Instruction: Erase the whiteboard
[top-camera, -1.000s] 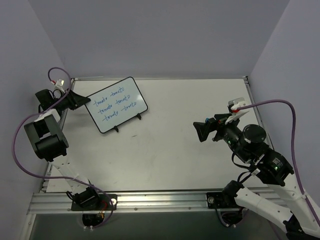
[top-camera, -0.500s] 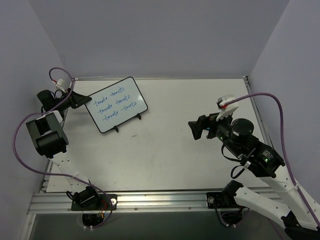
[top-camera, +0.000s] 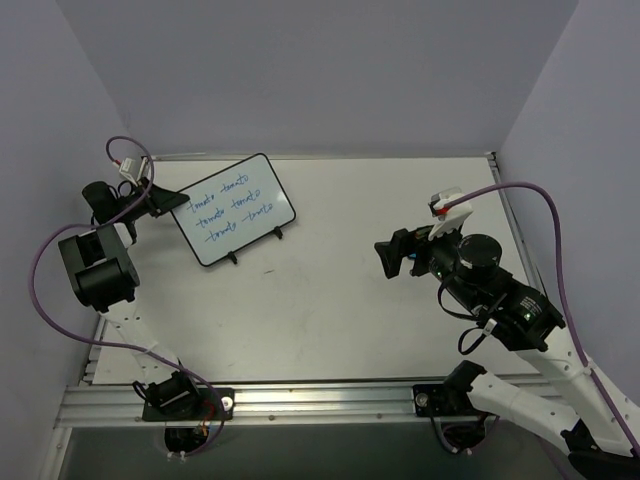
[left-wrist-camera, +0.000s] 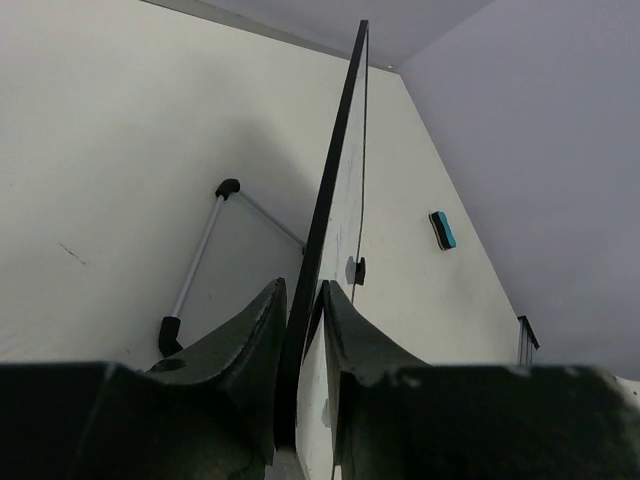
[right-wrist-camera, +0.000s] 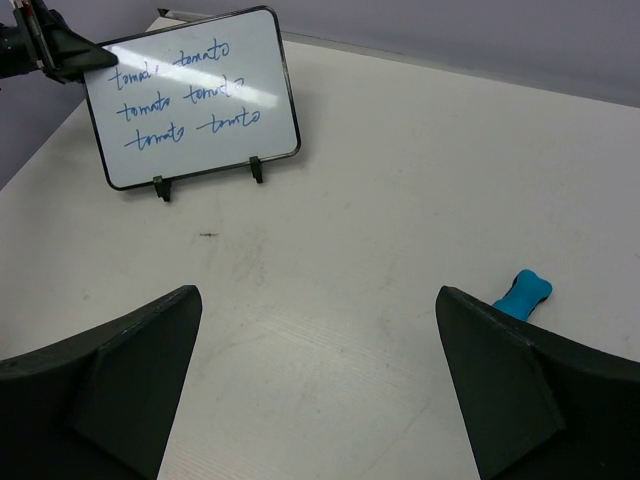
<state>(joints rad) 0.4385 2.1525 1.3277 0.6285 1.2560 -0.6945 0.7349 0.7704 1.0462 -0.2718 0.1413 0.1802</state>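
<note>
So the left hand (left-wrist-camera: 300, 300) is pinching the whiteboard (top-camera: 232, 209) by its edge, and the right hand (right-wrist-camera: 317, 295) is hanging wide open over the desk (top-camera: 340, 300), with the blue eraser (right-wrist-camera: 522, 292) ahead-right of it.

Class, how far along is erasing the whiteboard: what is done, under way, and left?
Done: the left gripper clamps the edge of the small white, black-framed whiteboard, steadying it. In hand: the open right gripper hangs empty above the table. Left: fetch the small blue eraser block; all blue handwriting is unwiped.
</note>
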